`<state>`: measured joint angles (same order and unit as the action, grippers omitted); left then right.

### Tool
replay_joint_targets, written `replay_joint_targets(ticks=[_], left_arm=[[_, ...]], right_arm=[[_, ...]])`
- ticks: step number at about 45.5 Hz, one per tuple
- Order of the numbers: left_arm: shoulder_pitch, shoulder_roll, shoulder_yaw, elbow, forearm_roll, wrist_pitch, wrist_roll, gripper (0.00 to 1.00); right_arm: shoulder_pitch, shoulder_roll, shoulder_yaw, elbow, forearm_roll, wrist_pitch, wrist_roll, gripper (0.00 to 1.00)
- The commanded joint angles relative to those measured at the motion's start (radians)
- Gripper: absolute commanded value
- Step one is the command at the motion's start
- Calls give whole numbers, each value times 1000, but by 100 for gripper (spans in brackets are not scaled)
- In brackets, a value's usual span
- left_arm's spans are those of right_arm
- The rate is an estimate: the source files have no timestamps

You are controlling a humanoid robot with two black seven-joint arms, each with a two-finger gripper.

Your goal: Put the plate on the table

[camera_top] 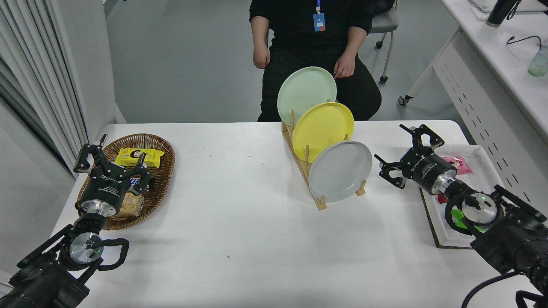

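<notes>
The pale grey plate (340,172) stands on edge in the front slot of a wooden rack (309,171) near the middle of the white table (239,222). A yellow plate (323,126) and a mint green plate (306,93) stand behind it in the same rack. My right gripper (402,152) hovers open just right of the grey plate, a short gap away, with nothing between its fingers. At the lower left my left gripper (112,160) rests parked and open over a wicker basket.
A wicker basket (160,147) with snack packets sits at the left. Under my right arm at the right edge lies a white tray (479,156) holding packets. A person sits at the table's far side, hands (344,68) on their lap.
</notes>
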<state>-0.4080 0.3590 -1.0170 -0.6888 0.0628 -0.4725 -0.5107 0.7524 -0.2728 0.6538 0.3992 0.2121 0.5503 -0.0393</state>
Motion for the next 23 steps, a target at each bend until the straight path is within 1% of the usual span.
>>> replay_joint_targets(ticks=[1,10,17,23], left_arm=[[0,0,0,0,0,0,0,98],[0,0,0,0,0,0,0,98],[0,0,0,0,0,0,0,98],[0,0,0,0,0,0,0,98]], right_arm=[[-8,1,-23,21,6,-4,-1,99],[-7,14,-22,26,12,-21,-1,99],[-5,29,-19,32,15,-99,-1,99],[-4,29,-14,73,15,-139,-1,99]])
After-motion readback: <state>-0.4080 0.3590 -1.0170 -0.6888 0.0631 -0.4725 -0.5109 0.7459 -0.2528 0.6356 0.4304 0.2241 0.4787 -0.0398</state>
